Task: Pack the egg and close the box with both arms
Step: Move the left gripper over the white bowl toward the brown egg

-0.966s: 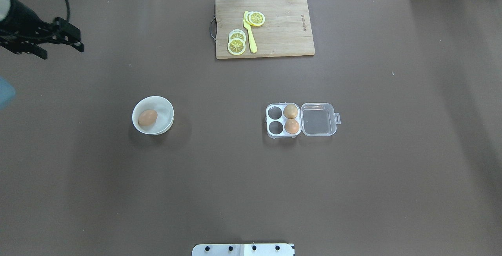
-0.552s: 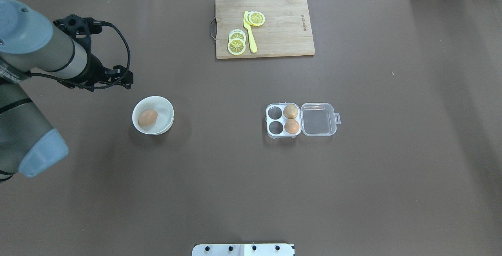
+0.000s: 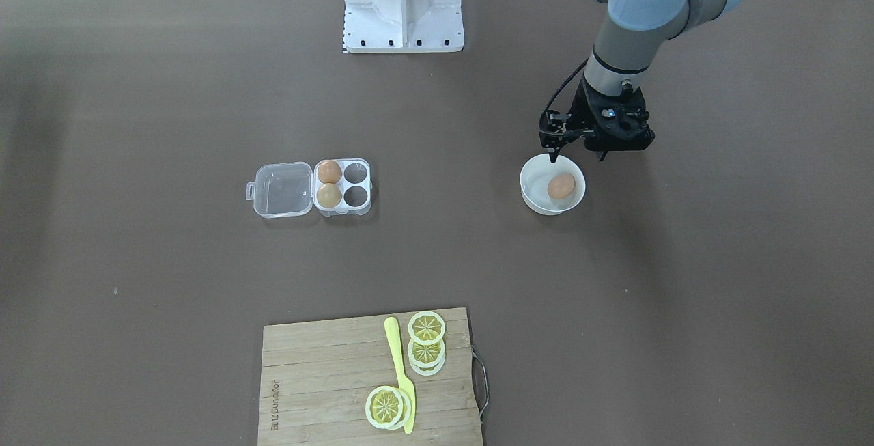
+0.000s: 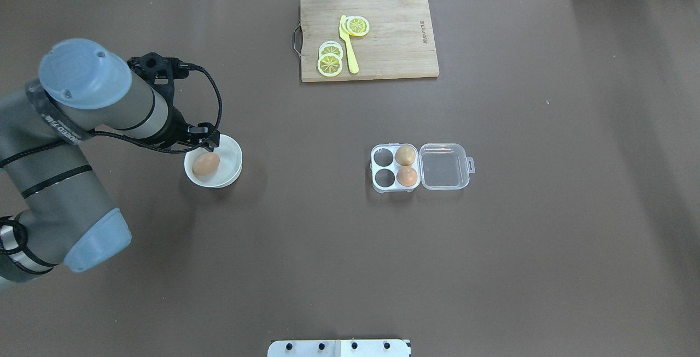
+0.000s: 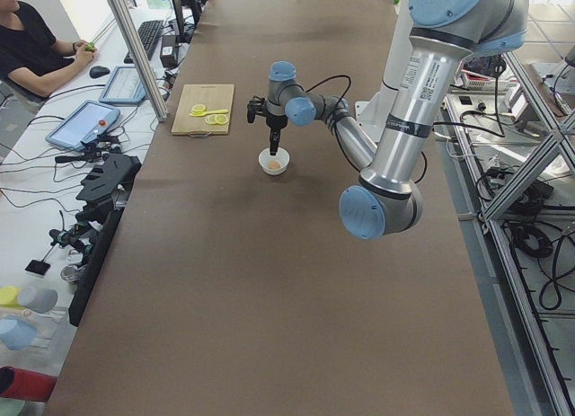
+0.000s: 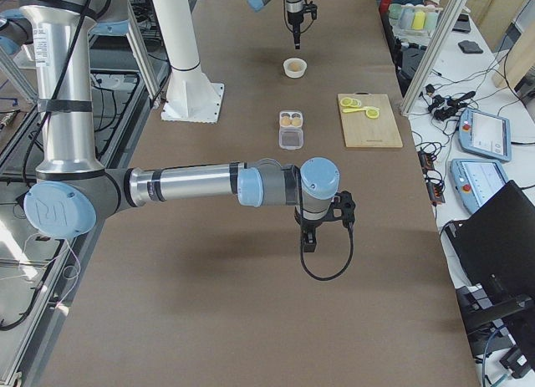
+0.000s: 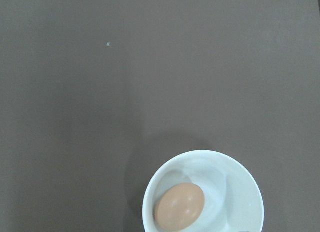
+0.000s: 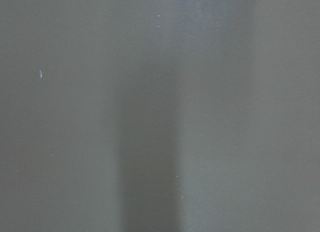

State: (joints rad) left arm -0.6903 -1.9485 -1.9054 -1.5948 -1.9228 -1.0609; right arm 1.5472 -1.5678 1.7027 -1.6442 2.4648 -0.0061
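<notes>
We see the left gripper (image 3: 578, 152), fingers spread, hanging over the robot-side rim of the white bowl (image 3: 546, 208); the egg (image 3: 561, 186) lies inside it; the box (image 3: 343, 185) sits well apart, lid open flat, two cells empty; the right gripper (image 6: 307, 239) hangs over bare table, and we cannot tell how its fingers stand.

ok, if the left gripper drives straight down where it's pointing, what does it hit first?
Most likely the white bowl. The left gripper hangs fingers-down over its robot-side edge, so the rim or the egg inside comes first. Which of the two is hard to tell, because height is unclear.
</notes>
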